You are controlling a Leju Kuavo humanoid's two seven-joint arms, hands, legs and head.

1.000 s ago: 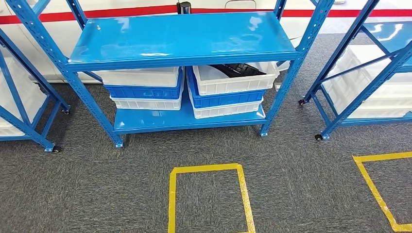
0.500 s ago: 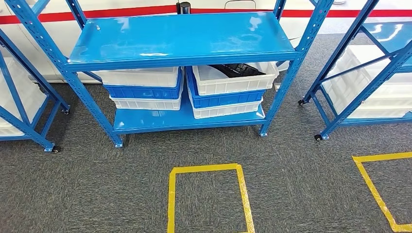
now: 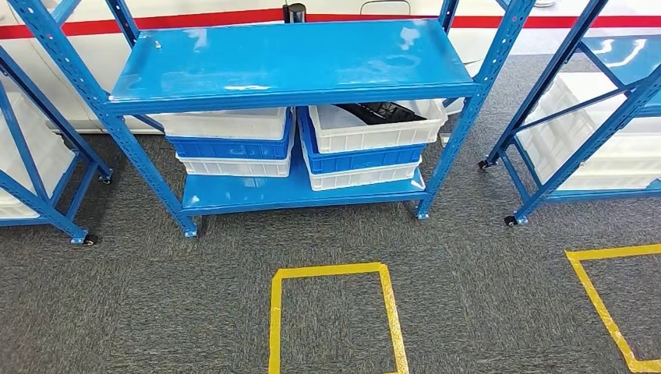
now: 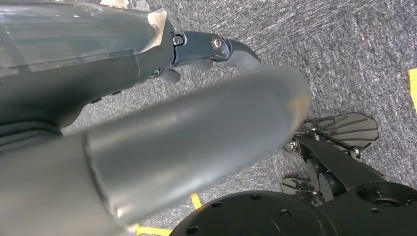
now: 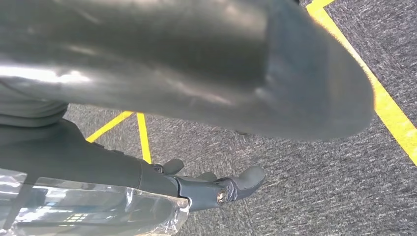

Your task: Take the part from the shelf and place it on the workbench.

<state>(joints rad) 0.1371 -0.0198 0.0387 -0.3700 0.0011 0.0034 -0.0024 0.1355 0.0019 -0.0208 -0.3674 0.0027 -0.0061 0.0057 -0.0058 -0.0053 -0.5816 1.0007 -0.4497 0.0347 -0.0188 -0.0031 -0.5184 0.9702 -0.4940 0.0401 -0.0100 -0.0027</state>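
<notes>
A black part [image 3: 382,112] lies in the upper white bin [image 3: 376,134] on the right of the blue shelf's [image 3: 288,61] lower level, half hidden by the shelf board above it. My left hand [image 4: 162,98] hangs over the grey carpet with fingers [image 4: 231,49] stretched out and nothing in it. My right hand [image 5: 196,93] also hangs low over the carpet, its fingers [image 5: 231,186] apart and holding nothing.
A second stack of white and blue bins [image 3: 231,139] sits left of the part's stack. More blue racks stand at the left [image 3: 39,179] and right [image 3: 592,132]. Yellow tape squares [image 3: 335,271] mark the carpet in front, with another [image 3: 596,300] to the right.
</notes>
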